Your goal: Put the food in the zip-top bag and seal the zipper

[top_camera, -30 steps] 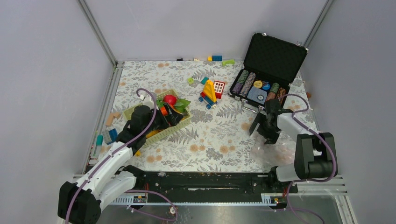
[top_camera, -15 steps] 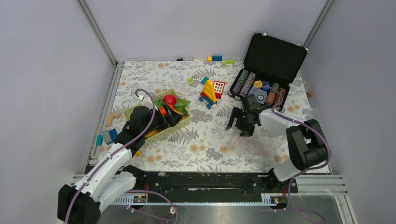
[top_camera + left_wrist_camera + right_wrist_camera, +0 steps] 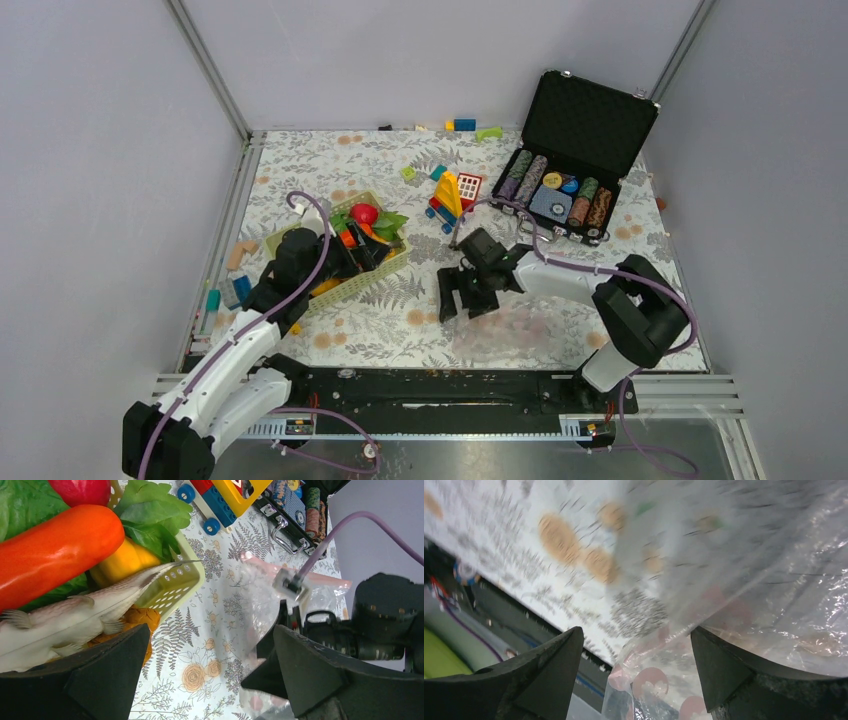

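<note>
Both gape — L end effector (image 3: 211, 632), R end effector (image 3: 636, 632) — zip-top bag (image 3: 774, 570) clear, crinkly, pink-red zipper (image 3: 330, 580).

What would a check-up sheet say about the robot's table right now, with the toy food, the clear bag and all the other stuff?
Surface: flowery tablecloth, lying flat.
Job's things: red round food, carrot, yellow piece, leaves and toy fish all in the pale green basket; zip-top bag on the cloth, no food seen inside; zipper strip, cannot tell if sealed.
Clutter: open poker chip case, block car, loose blocks at the back and left edges.
Pincers: left pincer open, over the basket; right pincer open, bag film between its fingers.
Cables: a purple cable loops along each arm.
Surroundings: grey walls, metal frame.
</note>
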